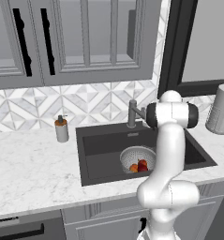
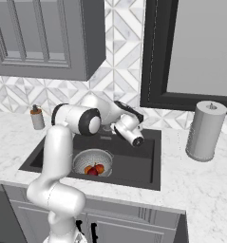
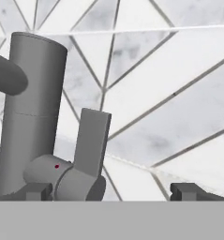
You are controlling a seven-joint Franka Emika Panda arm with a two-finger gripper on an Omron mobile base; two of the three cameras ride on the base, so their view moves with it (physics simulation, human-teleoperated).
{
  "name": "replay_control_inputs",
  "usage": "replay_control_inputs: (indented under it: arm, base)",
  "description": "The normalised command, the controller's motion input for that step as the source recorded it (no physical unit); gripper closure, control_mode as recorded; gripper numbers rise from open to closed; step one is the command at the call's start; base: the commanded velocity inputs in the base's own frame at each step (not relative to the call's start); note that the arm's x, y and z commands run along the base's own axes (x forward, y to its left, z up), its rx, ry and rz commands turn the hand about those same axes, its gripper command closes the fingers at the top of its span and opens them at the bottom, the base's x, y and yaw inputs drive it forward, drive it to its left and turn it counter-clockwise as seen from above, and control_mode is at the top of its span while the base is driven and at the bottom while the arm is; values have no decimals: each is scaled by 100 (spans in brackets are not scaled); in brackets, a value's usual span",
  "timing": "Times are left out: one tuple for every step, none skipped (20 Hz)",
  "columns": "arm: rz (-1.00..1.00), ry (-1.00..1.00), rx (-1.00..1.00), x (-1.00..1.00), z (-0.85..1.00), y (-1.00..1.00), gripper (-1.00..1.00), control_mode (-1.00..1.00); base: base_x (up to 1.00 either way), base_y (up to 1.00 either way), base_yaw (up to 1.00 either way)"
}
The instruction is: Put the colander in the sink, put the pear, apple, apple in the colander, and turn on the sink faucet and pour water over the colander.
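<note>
- Marble surface [image 1: 33, 164], dark sink [image 1: 99, 150]; colander [image 1: 137, 157] inside, holding the fruit.
- My jaws, spread and empty, face the faucet [image 3: 33, 108] lever [image 3: 92, 140].
- Risk: approaching off-centre, I'd slip past the lever, leaving the water off.

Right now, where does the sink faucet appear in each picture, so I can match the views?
Left base view: the sink faucet stands at the back edge of the sink, centre of the picture, just left of the arm.
Right base view: mostly hidden behind the arm, its base at the back edge of the sink, near the centre of the picture.
Hand view: its upright post fills the left side, with the lever at lower left, very close.
Shared landmark: the patterned wall tiles behind it.
</note>
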Motion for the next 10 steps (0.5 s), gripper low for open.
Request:
replay_control_inputs:
  arm:
    - [0, 0, 3, -21, 14, 0, -100, -100]
    - [0, 0, 0, -34, 7, 0, -100, -100]
    - [0, 0, 0, -35, 9, 0, -100, -100]
    - [0, 0, 0, -16, 6, 0, -100, -100]
    - [0, 0, 0, -11, 10, 0, -100, -100]
    - [0, 0, 0, 0, 9, 0, -100, -100]
    - [0, 0, 0, 0, 11, 0, -100, -100]
    - [0, 0, 0, 3, 5, 9, -100, -100]
    - [0, 0, 0, 10, 4, 13, -100, -100]
    - [0, 0, 0, 15, 0, 15, -100, -100]
  base:
    - [0, 0, 0]
    - [0, 0, 0]
    - [0, 0, 0]
    - [0, 0, 0]
    - [0, 0, 0]
    - [0, 0, 0]
    - [0, 0, 0]
    - [0, 0, 0]
    - [0, 0, 0]
    - [0, 0, 0]
